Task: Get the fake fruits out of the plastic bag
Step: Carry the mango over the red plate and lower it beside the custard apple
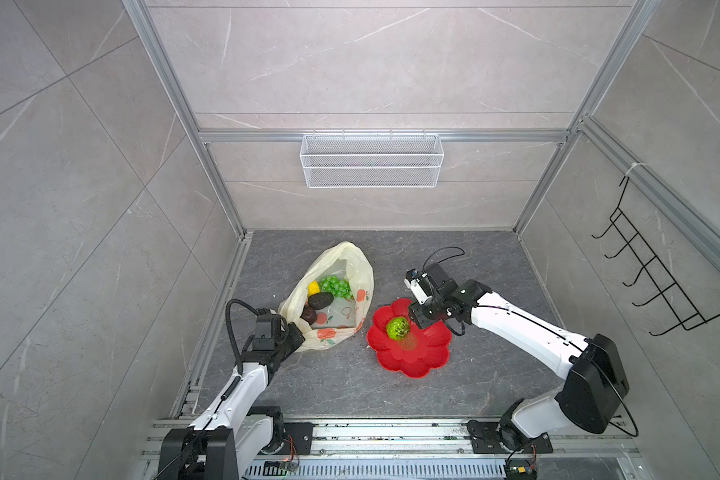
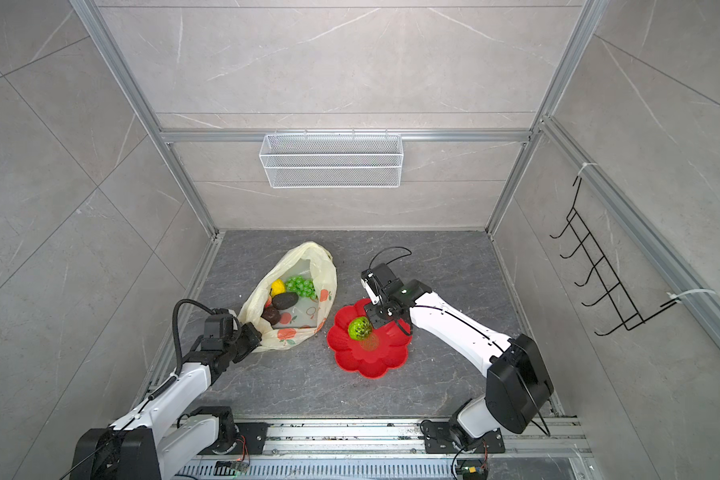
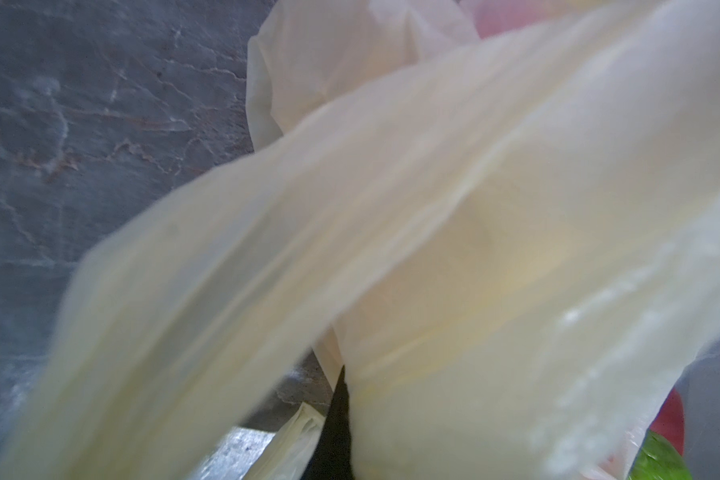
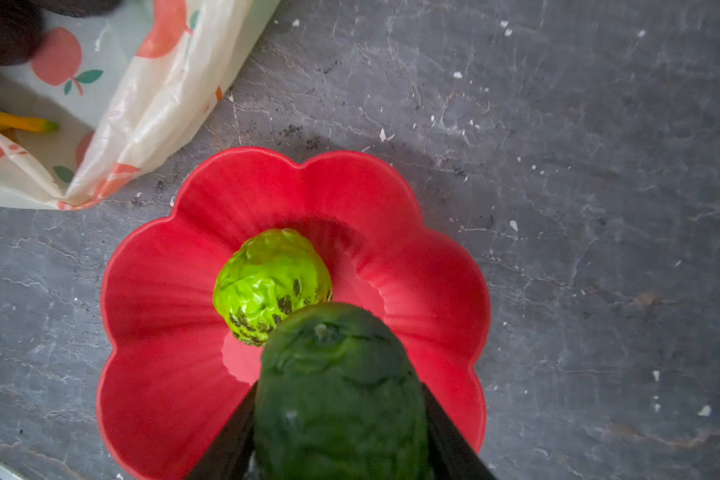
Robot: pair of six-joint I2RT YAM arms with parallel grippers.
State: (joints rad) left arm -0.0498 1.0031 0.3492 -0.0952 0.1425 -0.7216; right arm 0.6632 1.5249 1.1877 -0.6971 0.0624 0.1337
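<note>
Presently the plastic bag [image 1: 358, 270] is seen lying on the left-middle of the dark desk [image 1: 454, 257], its mouth spread wide open. Inside it a green grape bunch [image 1: 335, 286] is found toward the far side, with a yellow knobbly fruit [image 1: 313, 286] just to its left. An oval dark brown fruit [image 1: 320, 300] and a round dark brown fruit [image 1: 308, 314] are seen nearer. A yellow banana [image 4: 17, 122] is glimpsed within the bag in the right wrist view. The bag's near-left edge is pinched by the left pincer [image 1: 294, 336], pressed together on the film, which is draped across most of the left wrist view. Just right of the bag, not touching it, a red flower-shaped plate [image 1: 416, 357] is set, and a green bumpy ball [image 1: 398, 328] is rested in it. Over the plate's far-right petals the right pincer [image 1: 416, 318] is held, clamped on a dark green fruit [image 4: 337, 386] close beside the ball.
</note>
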